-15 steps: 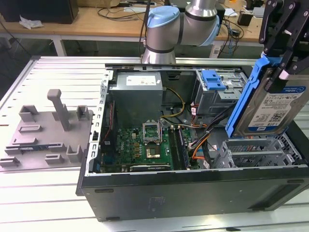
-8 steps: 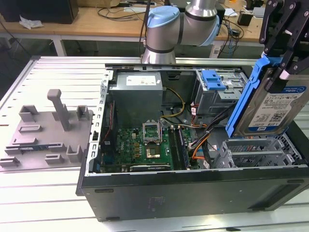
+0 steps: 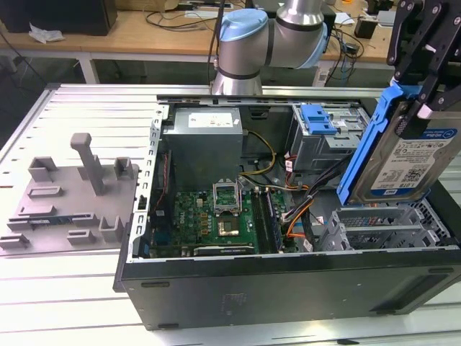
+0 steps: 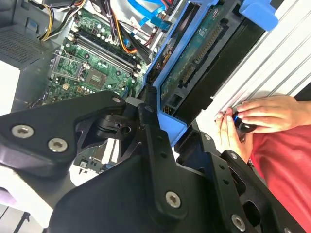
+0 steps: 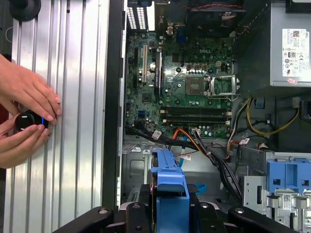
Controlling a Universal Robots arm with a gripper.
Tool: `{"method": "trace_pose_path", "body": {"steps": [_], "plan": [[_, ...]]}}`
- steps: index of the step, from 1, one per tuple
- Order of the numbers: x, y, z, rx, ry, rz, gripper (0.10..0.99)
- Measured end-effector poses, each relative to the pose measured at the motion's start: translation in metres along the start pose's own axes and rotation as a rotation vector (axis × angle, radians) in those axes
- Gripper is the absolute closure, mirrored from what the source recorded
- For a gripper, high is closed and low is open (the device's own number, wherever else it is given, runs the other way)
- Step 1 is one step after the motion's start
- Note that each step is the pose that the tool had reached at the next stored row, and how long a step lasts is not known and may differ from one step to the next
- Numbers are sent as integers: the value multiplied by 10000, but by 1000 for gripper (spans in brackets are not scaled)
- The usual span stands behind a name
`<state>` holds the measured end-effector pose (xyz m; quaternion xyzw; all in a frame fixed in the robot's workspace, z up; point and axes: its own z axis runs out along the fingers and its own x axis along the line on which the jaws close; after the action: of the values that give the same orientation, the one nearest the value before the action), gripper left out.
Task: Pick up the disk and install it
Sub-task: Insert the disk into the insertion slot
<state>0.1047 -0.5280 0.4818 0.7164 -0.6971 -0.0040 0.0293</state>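
Open computer case lies on its side on the table, toward the exterior view's right. Fixture plate is on the table just beside the case's wall on the exterior view's left.

Inside the case:
- power supply in the far-left corner
- motherboard in front of it, by the near wall
- drive cage at the far wall, right of the power supply
- cable bundle between motherboard and cage
- metal bay in the near-right corner

Disk is tilted over that bay, clamped in the gripper. Arm base stands behind the case's far wall. In the first wrist view, a person's hands rest on the table outside a case wall, around a small knob.
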Motion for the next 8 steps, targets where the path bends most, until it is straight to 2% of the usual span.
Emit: {"method": "trace_pose_path", "body": {"steps": [4, 8], "plan": [[2, -56, -2, -1, -3, 3, 718], [12, -74, 2, -1, -3, 4, 718]]}}
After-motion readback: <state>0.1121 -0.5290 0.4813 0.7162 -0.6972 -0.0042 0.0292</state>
